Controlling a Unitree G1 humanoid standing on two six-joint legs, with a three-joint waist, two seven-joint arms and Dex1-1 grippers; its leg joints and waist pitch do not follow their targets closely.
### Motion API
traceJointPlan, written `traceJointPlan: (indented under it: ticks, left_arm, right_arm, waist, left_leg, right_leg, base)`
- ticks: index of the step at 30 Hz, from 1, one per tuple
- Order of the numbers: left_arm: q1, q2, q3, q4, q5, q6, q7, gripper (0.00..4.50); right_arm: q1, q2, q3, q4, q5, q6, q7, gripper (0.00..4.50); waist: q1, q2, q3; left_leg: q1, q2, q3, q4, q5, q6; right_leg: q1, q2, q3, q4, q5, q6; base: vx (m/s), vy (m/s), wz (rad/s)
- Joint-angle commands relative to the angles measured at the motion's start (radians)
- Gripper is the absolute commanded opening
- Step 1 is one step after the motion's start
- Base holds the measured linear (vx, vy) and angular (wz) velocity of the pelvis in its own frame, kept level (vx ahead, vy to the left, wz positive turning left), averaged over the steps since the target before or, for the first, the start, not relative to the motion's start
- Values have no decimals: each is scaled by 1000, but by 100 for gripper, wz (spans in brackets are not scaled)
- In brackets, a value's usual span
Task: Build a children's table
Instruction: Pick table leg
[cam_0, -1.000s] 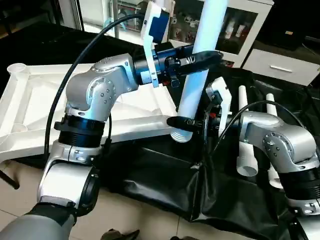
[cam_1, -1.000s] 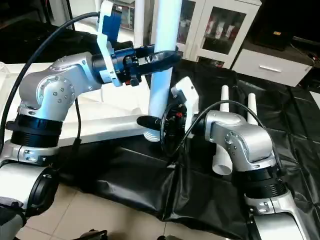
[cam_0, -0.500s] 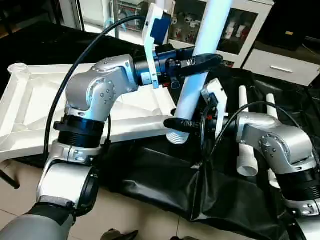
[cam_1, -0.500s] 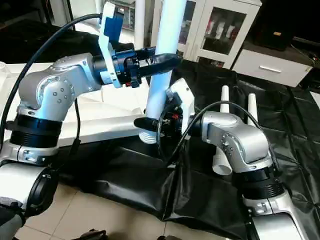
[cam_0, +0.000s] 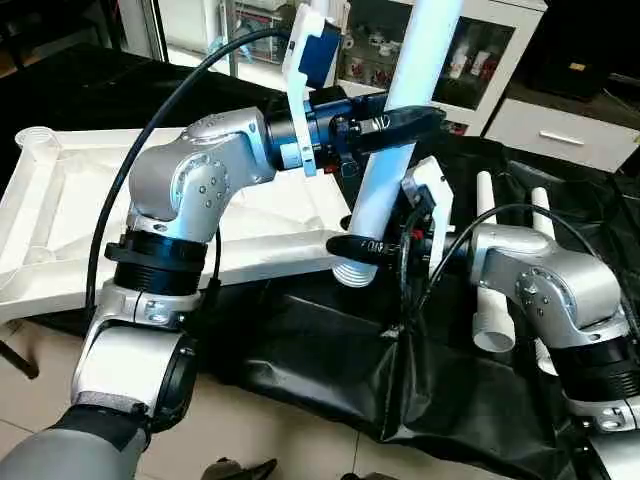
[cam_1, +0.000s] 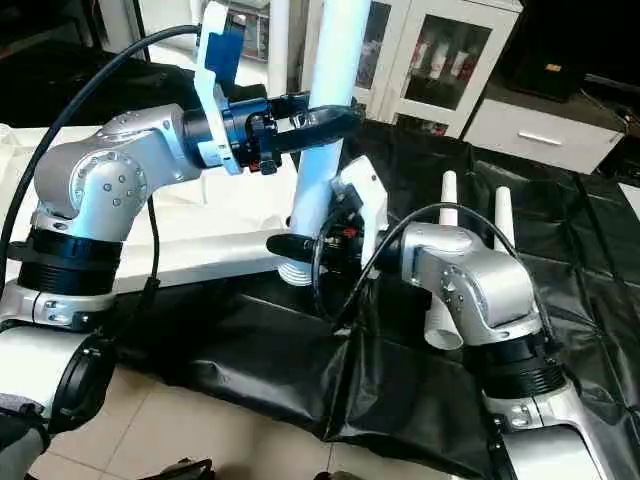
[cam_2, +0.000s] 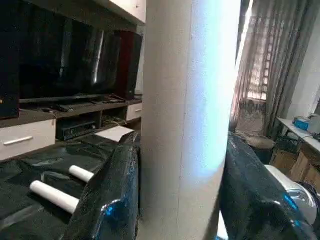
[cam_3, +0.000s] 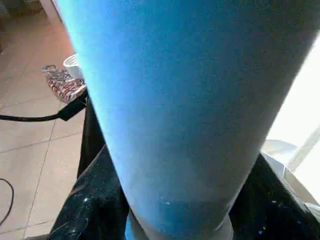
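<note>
The children's table's white tabletop (cam_0: 262, 262) lies underside up on the black-draped table, at my left. One long white leg (cam_0: 385, 190) stands nearly upright and leans a little to the right. Its ribbed lower end (cam_0: 350, 272) is at the tabletop's near right corner. My left gripper (cam_0: 415, 120) is shut on the leg at mid-height; its black fingers (cam_2: 110, 200) press both sides. Near the lower end, my right gripper (cam_0: 350, 248) is shut on the same leg (cam_3: 170, 125). Two more legs (cam_0: 492, 300) lie on the cloth to the right.
Black cloth (cam_0: 330, 360) hangs over the table's front edge above a tiled floor (cam_0: 260, 430). A glass-door cabinet (cam_0: 480, 50) and a white drawer unit (cam_0: 560, 130) stand behind. Black cables loop from both wrists.
My right gripper has drawn in on the leg's lower end and shifted slightly left. The leg now leans a little more, with its foot nearer the tabletop corner. The left arm holds still.
</note>
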Motion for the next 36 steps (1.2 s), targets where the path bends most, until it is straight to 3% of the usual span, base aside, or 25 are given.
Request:
traceJointPlan:
  ticks: [1,8,11,14,17,22,24,26,28,29,30,31,32,33,35,36]
  left_arm:
    - [-17,-12,-9,-38,-26,0,-31,179]
    - [-19,-9,-9,-41,-22,-9,-29,179]
    - [-22,-10,-9,-19,35,-50,41,179]
    - [-21,7,45,39,47,-66,96,248]
    - [11,35,69,7,13,-23,76,257]
    - [28,49,99,-5,-2,-27,87,298]
    - [33,61,139,7,-9,-58,117,319]
    - [61,86,131,21,33,-134,97,337]
    - [106,130,74,48,127,-234,66,345]
    - [147,180,-16,83,232,-312,40,346]
    - [184,218,-104,120,322,-377,15,346]
    - [239,255,-243,199,448,-469,-7,346]
    - [239,255,-243,199,448,-469,-7,346]
    - [257,249,-271,216,462,-487,-22,346]
    - [271,231,-288,236,460,-496,-35,346]
    - [275,203,-314,295,479,-527,-33,346]
  right_arm:
    - [0,-11,-26,34,-16,6,-16,206]
    - [0,-4,-32,37,-15,4,-21,200]
    - [2,-1,-42,43,-20,-7,-33,199]
    - [-4,20,-94,76,-26,-44,-89,196]
    - [-14,29,-130,102,-25,-66,-120,194]
    - [-28,35,-141,143,-38,-87,-141,192]
    - [-43,48,-154,204,-63,-123,-181,192]
    - [-54,58,-169,250,-80,-152,-211,192]
    - [-64,67,-191,296,-94,-177,-238,192]
    - [-69,72,-205,321,-99,-188,-253,192]
    - [-70,73,-214,333,-101,-193,-260,192]
    - [-69,75,-227,346,-100,-199,-271,192]
    - [-69,75,-227,346,-100,-199,-271,192]
    - [-68,76,-229,348,-98,-200,-273,192]
    - [-69,75,-230,351,-98,-203,-274,192]
    - [-67,74,-231,352,-99,-208,-275,192]
  waist:
    - [4,12,-93]
    - [3,13,-93]
    - [3,13,-91]
    - [1,12,-89]
    - [-2,13,-89]
    - [-6,11,-87]
    - [-6,10,-85]
    - [-8,7,-83]
    - [-11,6,-82]
    - [-17,5,-80]
    - [-18,8,-80]
    - [-25,9,-81]
    - [-22,11,-82]
    - [-26,12,-83]
    - [-24,18,-90]
    - [-22,19,-90]
  left_leg:
    - [12,24,-13,-59,-135,-14]
    - [12,25,-13,-59,-135,-15]
    - [12,26,-14,-59,-144,-16]
    - [11,22,-13,-59,-150,-17]
    - [13,23,-14,-60,-144,-27]
    - [14,23,-12,-61,-148,-24]
    - [13,22,-11,-61,-147,-21]
    - [13,22,-13,-61,-157,-21]
    - [14,23,-13,-65,-155,-23]
    - [14,24,-12,-66,-160,-27]
    - [15,24,-15,-70,-166,-23]
    - [16,24,-14,-71,-159,-32]
    - [17,23,-15,-71,-158,-25]
    - [19,24,-13,-72,-152,-30]
    - [21,27,-11,-68,-107,-31]
    - [20,26,-7,-65,-95,-20]
  right_leg:
    - [76,-58,42,-58,-175,-177]
    - [75,-58,42,-57,-165,-182]
    - [75,-58,42,-60,-181,-175]
    - [74,-57,41,-62,-197,-168]
    - [72,-57,41,-60,-205,-163]
    - [70,-55,41,-58,-193,-171]
    - [69,-56,41,-60,-201,-173]
    - [67,-59,40,-65,-230,-164]
    - [65,-57,41,-70,-257,-131]
    - [65,-53,42,-68,-262,-123]
    - [62,-52,43,-74,-293,-90]
    - [62,-52,44,-69,-285,-78]
    - [59,-52,44,-75,-291,-66]
    - [60,-52,46,-67,-266,-75]
    - [60,-54,46,-52,-154,-128]
    - [61,-52,45,-50,-82,-178]
  base:
    - [0,0,0]
    - [0,0,0]
    - [0,0,0]
    - [0,0,0]
    - [0,0,0]
    - [0,0,0]
    - [0,0,0]
    - [0,0,0]
    - [0,0,0]
    - [0,0,0]
    - [0,0,0]
    - [0,0,0]
    - [0,0,0]
    - [0,0,0]
    - [0,0,0]
    - [0,0,0]
